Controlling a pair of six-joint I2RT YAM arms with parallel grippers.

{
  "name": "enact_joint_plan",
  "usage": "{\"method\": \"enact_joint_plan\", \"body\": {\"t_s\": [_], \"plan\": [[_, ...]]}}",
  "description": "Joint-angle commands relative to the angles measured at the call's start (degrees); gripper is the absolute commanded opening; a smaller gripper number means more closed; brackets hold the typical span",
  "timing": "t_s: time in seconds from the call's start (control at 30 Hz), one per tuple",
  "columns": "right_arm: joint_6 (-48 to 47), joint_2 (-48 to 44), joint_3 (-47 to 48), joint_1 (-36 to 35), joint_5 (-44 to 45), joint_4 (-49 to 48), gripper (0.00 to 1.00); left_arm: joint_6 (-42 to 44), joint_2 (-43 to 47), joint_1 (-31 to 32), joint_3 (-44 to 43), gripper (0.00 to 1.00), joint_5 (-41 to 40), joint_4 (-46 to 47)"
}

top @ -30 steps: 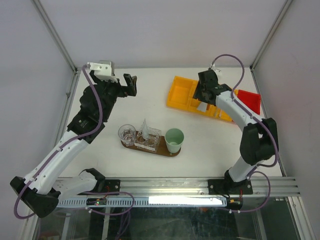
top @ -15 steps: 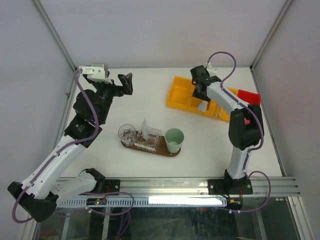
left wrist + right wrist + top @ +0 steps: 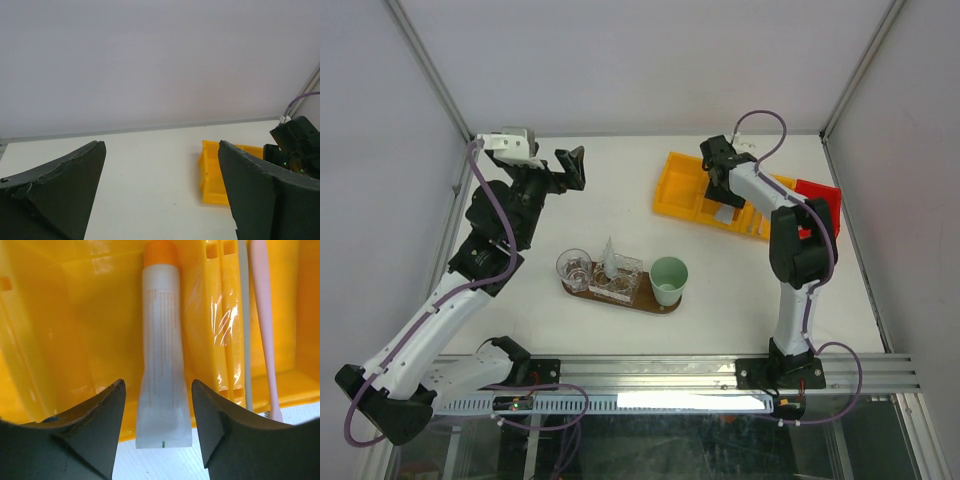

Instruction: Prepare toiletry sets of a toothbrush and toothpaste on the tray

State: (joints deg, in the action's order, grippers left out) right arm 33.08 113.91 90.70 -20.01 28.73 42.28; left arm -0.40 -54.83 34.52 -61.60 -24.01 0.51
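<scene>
Toothpaste tube (image 3: pixel 162 355) within partly open right hand (image 3: pixel 157 390)

Top camera overlooks the white table (image 3: pixel 620 210); left wrist from afar and right wrist close face its yellow compartmented plastic bin (image 3: pixel 677 190).

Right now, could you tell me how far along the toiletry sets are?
Done: one white tube stands among the clear glasses on the tray. In hand: the right end effector straddles an orange-capped toothpaste tube in the yellow bin, jaws not yet closed. Remaining: that tube and the pink toothbrush beside it; the left end effector hangs open.
</scene>
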Motion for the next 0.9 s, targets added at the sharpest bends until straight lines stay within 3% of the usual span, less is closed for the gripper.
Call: {"method": "enact_joint_plan", "body": {"t_s": [0.0,0.43,0.87], "plan": [[0.74,1.31,2.27,0.91,1.21,0.05,0.6,1.08,0.76,0.16,0.65,0.99,0.07,3.74],[2.45,4.47,1.63,1.7,-3.27,-2.72,0.62,1.36,0.79,0.17,0.43,0.99,0.23,3.84],[3.83,-2.24,-2.26,1.82,-6.22,-5.45,0.49,1.46,0.63,0.19,0.52,0.99,0.53,3.82]]}}
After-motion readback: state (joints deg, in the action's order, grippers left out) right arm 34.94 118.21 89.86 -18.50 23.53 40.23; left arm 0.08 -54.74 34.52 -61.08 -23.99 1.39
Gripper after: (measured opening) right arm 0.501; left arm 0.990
